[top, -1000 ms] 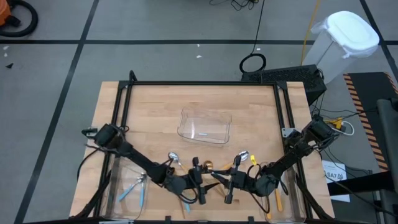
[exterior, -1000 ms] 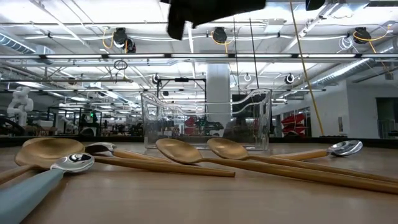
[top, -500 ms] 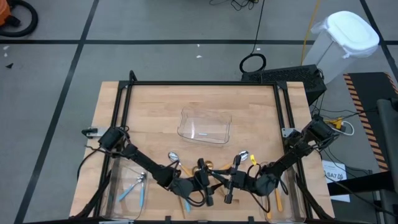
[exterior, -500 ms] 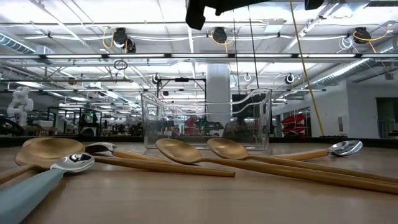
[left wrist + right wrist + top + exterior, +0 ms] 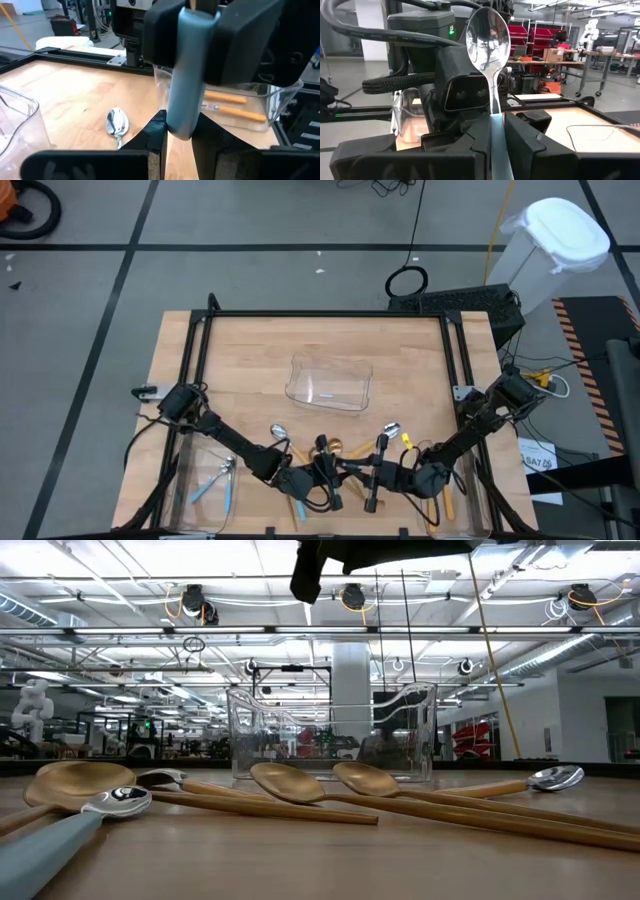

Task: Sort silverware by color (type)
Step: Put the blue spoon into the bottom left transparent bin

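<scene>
Gripping blue-handled spoon [image 5: 491, 75], both pincers [image 5: 352, 472].

Both arms reach in from the table's outer edges toward its near middle, meeting almost nose to nose. The left gripper [image 5: 335, 480] and the right gripper [image 5: 368, 478] face each other just apart. Each has its fingers [image 5: 475, 145] clamped on the same blue-handled spoon [image 5: 492, 75].

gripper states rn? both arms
Left gripper: shut on the light-blue-handled spoon.
Right gripper: shut on the same spoon, bowl up.
</scene>
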Robot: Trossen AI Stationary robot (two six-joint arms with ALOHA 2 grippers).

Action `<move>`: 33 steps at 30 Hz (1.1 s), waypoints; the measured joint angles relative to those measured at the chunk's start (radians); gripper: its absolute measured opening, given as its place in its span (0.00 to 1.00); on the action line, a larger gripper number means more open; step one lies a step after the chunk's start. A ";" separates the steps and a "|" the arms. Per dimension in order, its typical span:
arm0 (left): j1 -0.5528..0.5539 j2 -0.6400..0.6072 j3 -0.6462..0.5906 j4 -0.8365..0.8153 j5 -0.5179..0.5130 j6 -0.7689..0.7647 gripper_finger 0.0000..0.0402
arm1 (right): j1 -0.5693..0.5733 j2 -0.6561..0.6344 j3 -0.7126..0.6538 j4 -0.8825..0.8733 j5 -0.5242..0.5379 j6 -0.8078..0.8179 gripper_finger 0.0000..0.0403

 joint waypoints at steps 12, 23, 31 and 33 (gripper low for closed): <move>0.000 0.000 0.001 -0.072 0.153 0.025 0.14 | 0.035 0.000 0.000 0.000 -0.003 0.004 0.21; 0.006 0.002 0.000 -0.163 0.331 0.026 0.14 | 0.043 -0.012 0.002 -0.046 -0.102 0.104 0.30; 0.006 0.002 0.000 -0.157 0.420 0.026 0.14 | 0.037 -0.111 0.002 -0.391 -0.243 0.340 0.29; 0.005 0.002 0.000 -0.158 0.423 0.028 0.14 | 0.035 -0.127 0.002 -0.450 -0.272 0.394 0.30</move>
